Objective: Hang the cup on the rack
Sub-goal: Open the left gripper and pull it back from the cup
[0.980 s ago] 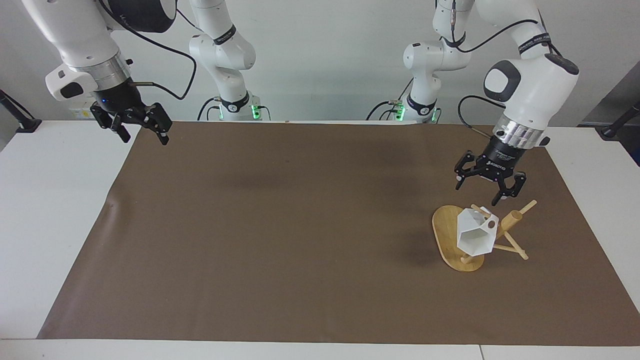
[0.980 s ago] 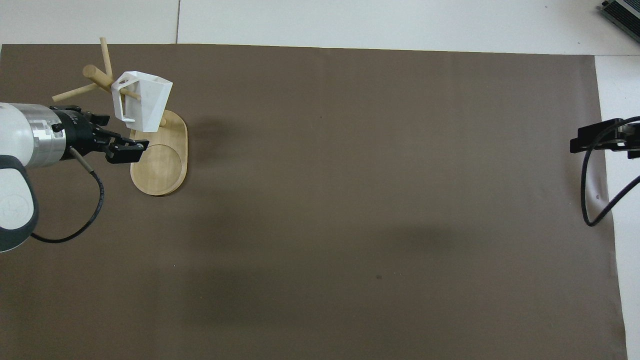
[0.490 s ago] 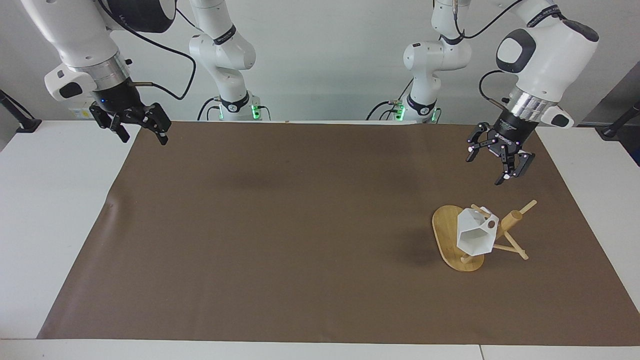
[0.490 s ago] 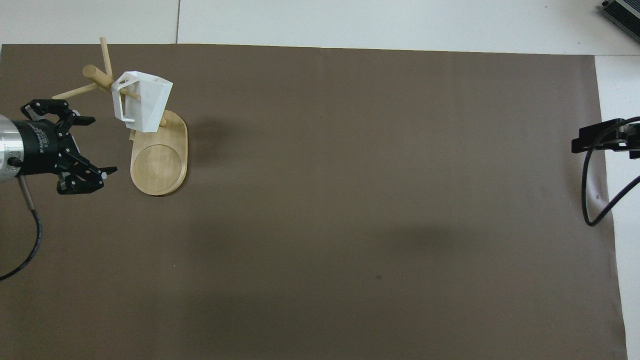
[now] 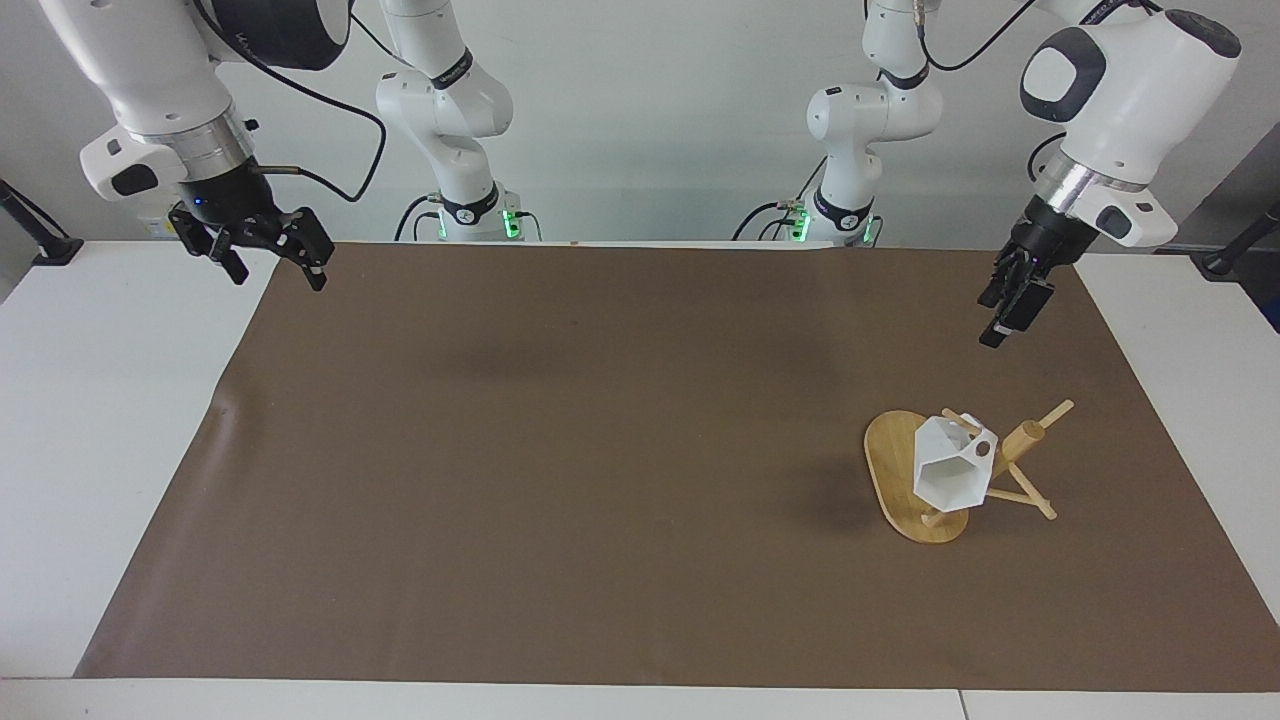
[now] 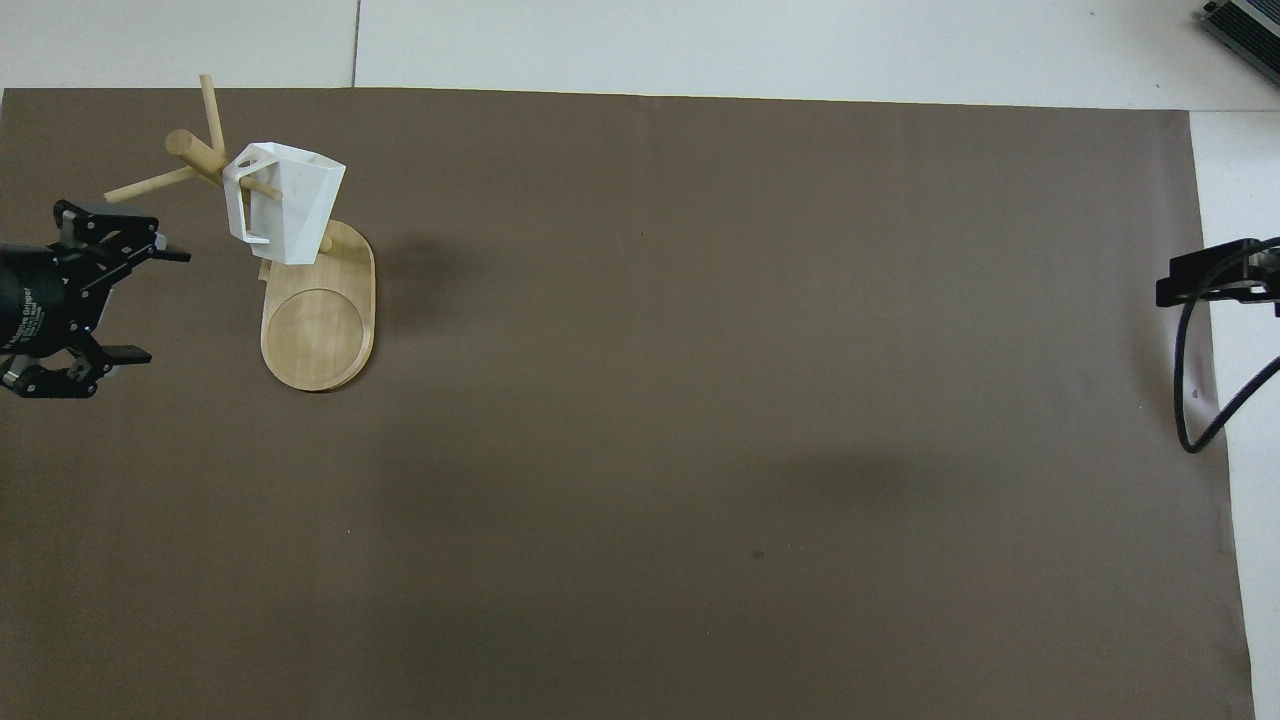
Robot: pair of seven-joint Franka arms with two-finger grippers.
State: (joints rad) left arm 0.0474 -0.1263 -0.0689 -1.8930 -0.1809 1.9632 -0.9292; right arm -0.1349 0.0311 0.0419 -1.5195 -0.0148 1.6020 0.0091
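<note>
Surface [image 5: 120,450] first: white, carrying a wide brown paper mat [image 5: 600,450]. On the mat, toward the left arm's end, stands the light bamboo rack [image 5: 905,480] with an oval flat base, a thick round post and thin dowel pegs. The small white faceted cup [image 5: 945,470] hangs on it, one peg passing through the hole in its flat tab handle, its hexagonal mouth tilted out over the base.

Left end effector [image 5: 1010,310] hangs in the air over the mat near the left arm's edge of it, well apart from the rack, fingers spread wide and grasping nothing. Right end effector [image 5: 255,245] waits over the mat's corner at the right arm's end, likewise released and empty.

Judged from how things lie, the hanging is done and the step in hand is clearing away. To do it well, the left arm should rise and pull back toward its base along a path that stays clear of the jutting pegs, since a brush could tip the rack or slide the cup off.
</note>
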